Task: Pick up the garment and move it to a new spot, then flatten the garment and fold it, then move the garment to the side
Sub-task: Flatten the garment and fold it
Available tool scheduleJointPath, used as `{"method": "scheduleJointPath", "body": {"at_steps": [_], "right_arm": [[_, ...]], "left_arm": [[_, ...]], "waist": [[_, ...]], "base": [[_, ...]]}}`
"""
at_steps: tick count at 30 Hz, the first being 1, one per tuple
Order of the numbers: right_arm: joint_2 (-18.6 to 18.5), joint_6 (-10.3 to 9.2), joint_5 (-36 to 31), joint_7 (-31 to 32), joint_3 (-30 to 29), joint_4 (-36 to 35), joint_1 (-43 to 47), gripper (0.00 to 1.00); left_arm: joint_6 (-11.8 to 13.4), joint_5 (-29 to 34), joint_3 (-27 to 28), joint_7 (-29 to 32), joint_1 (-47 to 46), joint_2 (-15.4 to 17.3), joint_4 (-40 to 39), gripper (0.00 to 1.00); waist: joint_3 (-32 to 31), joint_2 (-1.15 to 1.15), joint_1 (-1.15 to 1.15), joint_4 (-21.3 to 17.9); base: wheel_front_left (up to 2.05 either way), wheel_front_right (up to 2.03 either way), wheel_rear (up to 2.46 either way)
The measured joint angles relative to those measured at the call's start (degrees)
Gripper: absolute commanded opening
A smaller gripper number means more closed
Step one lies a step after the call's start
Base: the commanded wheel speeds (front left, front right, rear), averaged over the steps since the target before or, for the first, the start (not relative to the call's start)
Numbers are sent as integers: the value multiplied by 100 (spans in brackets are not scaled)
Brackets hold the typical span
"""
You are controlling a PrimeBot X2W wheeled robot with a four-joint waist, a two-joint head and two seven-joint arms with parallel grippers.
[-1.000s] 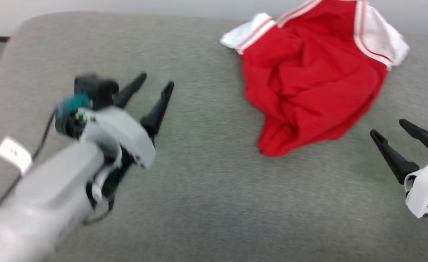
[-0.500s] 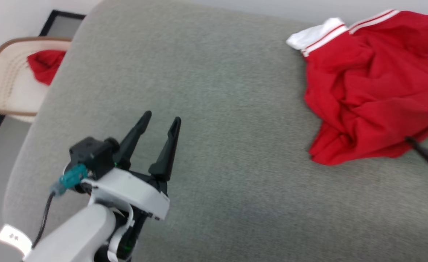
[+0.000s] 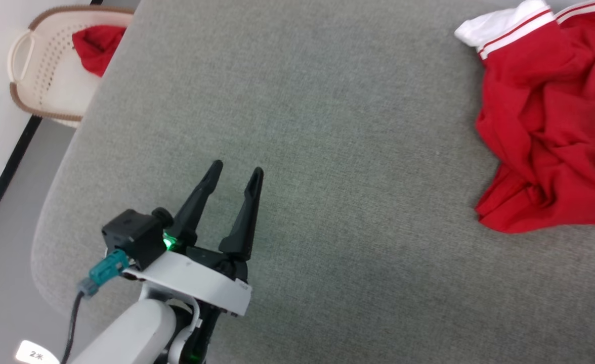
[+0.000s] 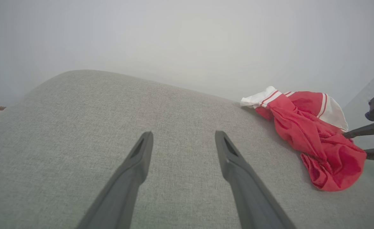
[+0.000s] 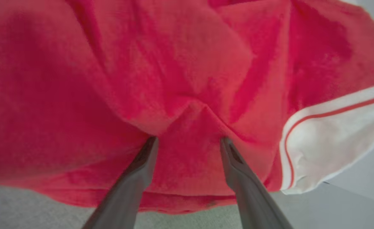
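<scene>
Nearest to us, low on the left in the head view, our left gripper (image 3: 238, 168) hovers over bare grey cushion (image 3: 328, 126). Its two dark fingers are spread in a narrow V with nothing between them and nothing touching them.

Farther out and well off to the right lies the garment (image 3: 545, 126), a crumpled red heap near the cushion's right side. Its long axis runs away from us, from a bunched red lump at the near end to a white sleeve with red stripes at the far end.

The left gripper is well apart from it, with open cushion between. The right arm is clearly the nearer one. In the right wrist view our right gripper (image 5: 188, 139) has its fingers parted, the tips set against a raised fold of red cloth that sits between them. We cannot tell whether they press in or only brush it. We judge that a grasp would need those fingers to close on this fold.

Farthest away, beyond the cushion's left edge, a pale basket (image 3: 39, 86) holds another red cloth (image 3: 97, 48).
</scene>
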Motion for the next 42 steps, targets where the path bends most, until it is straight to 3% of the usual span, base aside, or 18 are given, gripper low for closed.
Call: {"method": "scheduleJointPath", "body": {"at_steps": [2,3,4,5,6,7,14,20,36,42], "right_arm": [[22,-2,125,-21,334,97,-176,100],[10,-2,198,-51,468,143,-288,87],[8,-5,264,-80,599,185,-383,50],[9,-7,312,-89,716,219,-473,50],[8,-7,358,-124,832,255,-548,32],[12,-7,410,-142,929,280,-619,0],[178,-5,1216,-635,1148,564,-666,0],[140,-5,1763,-719,1202,127,-394,0],[-880,-4,2764,223,959,-2172,802,0],[-1118,-4,3009,282,714,-2653,1311,0]], "left_arm": [[-70,71,43,-1,14,-88,35,100],[-99,109,69,0,16,-125,55,100],[-135,133,100,-1,19,-165,69,100],[-151,165,129,-1,25,-187,81,100],[-179,201,162,-1,35,-211,101,100],[-194,224,193,-1,55,-237,114,100],[-181,709,285,-1,169,-223,285,100],[-136,811,372,-1,387,-158,331,100],[68,808,550,108,671,174,-107,100],[122,805,581,148,701,240,-242,100]], "waist": [[67,0,0,40],[94,0,0,59],[116,0,0,77],[135,0,0,91],[148,0,0,99],[151,0,0,98],[-2,0,0,21],[-235,0,0,-130],[-550,0,0,-703],[-535,0,0,-805]], "base": [[0,0,0],[0,0,0],[0,0,0],[0,0,0],[0,0,0],[0,0,0],[0,0,0],[0,0,0],[0,0,0],[0,0,0]]}}
